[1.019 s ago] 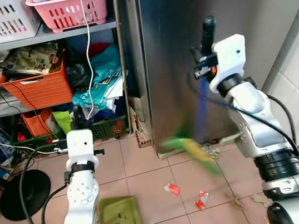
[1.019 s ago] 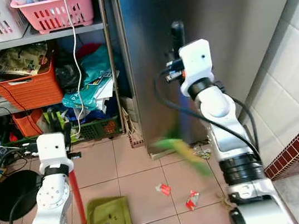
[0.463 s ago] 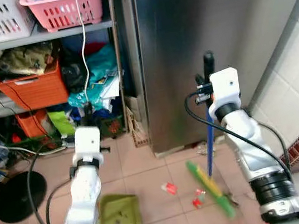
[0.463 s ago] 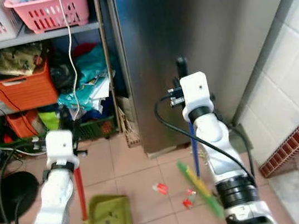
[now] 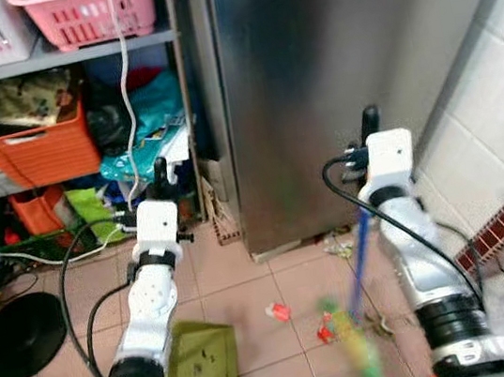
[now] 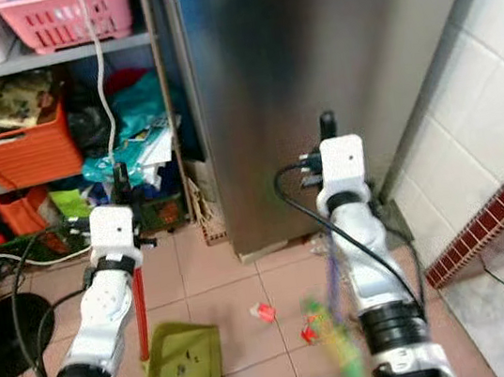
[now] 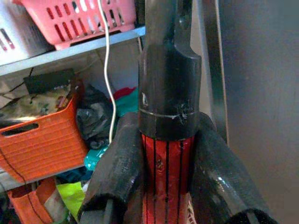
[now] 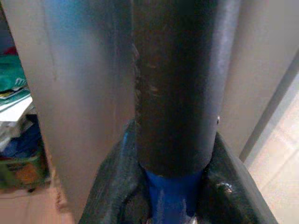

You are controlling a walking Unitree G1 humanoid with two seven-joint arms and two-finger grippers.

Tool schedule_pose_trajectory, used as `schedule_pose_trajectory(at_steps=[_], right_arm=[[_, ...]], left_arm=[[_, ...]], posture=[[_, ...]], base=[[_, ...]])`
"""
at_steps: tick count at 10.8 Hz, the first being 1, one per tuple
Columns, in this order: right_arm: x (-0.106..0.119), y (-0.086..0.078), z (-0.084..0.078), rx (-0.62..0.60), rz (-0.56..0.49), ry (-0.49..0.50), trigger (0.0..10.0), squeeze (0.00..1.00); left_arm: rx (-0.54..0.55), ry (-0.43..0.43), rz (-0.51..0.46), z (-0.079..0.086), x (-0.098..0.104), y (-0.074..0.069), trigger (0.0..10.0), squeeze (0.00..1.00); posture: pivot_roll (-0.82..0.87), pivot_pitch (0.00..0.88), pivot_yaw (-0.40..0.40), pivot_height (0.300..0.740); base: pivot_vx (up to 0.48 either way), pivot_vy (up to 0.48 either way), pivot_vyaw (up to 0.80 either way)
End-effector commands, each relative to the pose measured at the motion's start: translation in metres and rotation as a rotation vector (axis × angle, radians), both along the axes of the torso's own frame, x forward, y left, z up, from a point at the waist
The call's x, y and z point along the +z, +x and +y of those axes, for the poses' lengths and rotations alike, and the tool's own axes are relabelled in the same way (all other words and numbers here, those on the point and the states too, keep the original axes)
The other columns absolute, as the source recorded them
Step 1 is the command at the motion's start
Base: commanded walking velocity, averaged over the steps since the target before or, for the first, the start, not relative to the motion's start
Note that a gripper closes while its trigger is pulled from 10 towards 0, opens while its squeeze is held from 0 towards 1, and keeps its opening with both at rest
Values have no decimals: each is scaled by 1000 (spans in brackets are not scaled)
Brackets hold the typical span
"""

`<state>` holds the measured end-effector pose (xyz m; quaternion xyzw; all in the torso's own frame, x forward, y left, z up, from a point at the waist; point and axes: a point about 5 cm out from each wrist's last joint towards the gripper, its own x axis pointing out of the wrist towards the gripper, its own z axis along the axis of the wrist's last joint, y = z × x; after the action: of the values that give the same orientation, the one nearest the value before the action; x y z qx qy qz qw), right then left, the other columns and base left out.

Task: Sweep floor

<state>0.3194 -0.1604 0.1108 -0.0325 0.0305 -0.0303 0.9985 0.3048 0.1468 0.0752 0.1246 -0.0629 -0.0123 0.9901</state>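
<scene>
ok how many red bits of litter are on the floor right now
2 red scraps: one on the tile just right of the green dustpan, the other further right beside the blurred broom head. More may be hidden behind it.

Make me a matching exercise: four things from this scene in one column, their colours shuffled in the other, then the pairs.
Things:
1. broom handle
2. dustpan
3. dustpan handle
4. top-shelf basket

Colours:
A. pink
B. red
C. blue
D. olive green

Pairs: 1-C, 2-D, 3-B, 4-A
</scene>
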Motion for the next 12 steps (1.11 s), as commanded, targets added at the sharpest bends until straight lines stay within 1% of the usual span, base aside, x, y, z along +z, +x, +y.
schedule_pose_trajectory(at_steps=[1, 2, 3, 4, 5, 6, 7, 8, 9, 10, 11, 12], right_arm=[[0, 2, -1, -4, 28, 55, 10000, 0], [-6, 2, 1, -6, 86, 137, 10000, 0], [-6, 3, 0, -14, 93, 151, 10000, 0], [-5, 3, 0, -19, 91, 151, 10000, 0], [-4, 3, 0, -19, 86, 145, 10000, 0], [1, 3, -3, -8, 56, 121, 10000, 0], [7, 4, -5, 13, 13, 118, 10000, 0], [8, 1, -6, 38, -10, 75, 10000, 0], [5, -1, -7, 33, -5, 103, 10000, 0], [1, -3, -6, 34, 0, 92, 10000, 0], [1, -3, -4, 39, -5, 90, 10000, 0], [4, -2, 0, 62, -31, 69, 10000, 0]], left_arm=[[-7, 17, -26, -2, 4, 3, 10000, 0], [-6, 14, -42, -1, 8, 5, 10000, 0], [43, 41, -54, 5, 10, 8, 10000, 0], [94, 53, -48, 12, 9, 9, 10000, 0], [106, 60, -56, 15, 10, 9, 10000, 0], [117, 63, -95, 17, 18, 10, 10000, 0], [129, 42, -117, 17, 26, 10, 10000, 0], [115, 27, -132, 15, 31, 7, 10000, 0], [99, 17, -126, 13, 31, 1, 10000, 0], [93, 9, -118, 12, 29, -3, 10000, 0], [94, 10, -106, 13, 28, -5, 10000, 0], [83, 16, -92, 12, 29, -7, 10000, 0]], posture=[[-117, 85, -1, 740], [-115, 84, -2, 740], [-113, 82, -3, 740], [-111, 79, -2, 740], [-112, 78, -2, 740], [-107, 75, -1, 740], [-104, 74, -1, 740], [-101, 74, 0, 740], [-97, 73, 0, 740], [-88, 72, 3, 740], [-85, 70, 5, 740], [-81, 66, 9, 740]], base=[[0, 0, 0], [0, 0, 0], [0, 0, 0], [0, 0, 0], [0, 0, 0], [0, 0, 0], [0, 0, 0], [0, 0, 0], [0, 304, 0], [0, 480, 0], [0, 480, 0], [0, 480, 0]])
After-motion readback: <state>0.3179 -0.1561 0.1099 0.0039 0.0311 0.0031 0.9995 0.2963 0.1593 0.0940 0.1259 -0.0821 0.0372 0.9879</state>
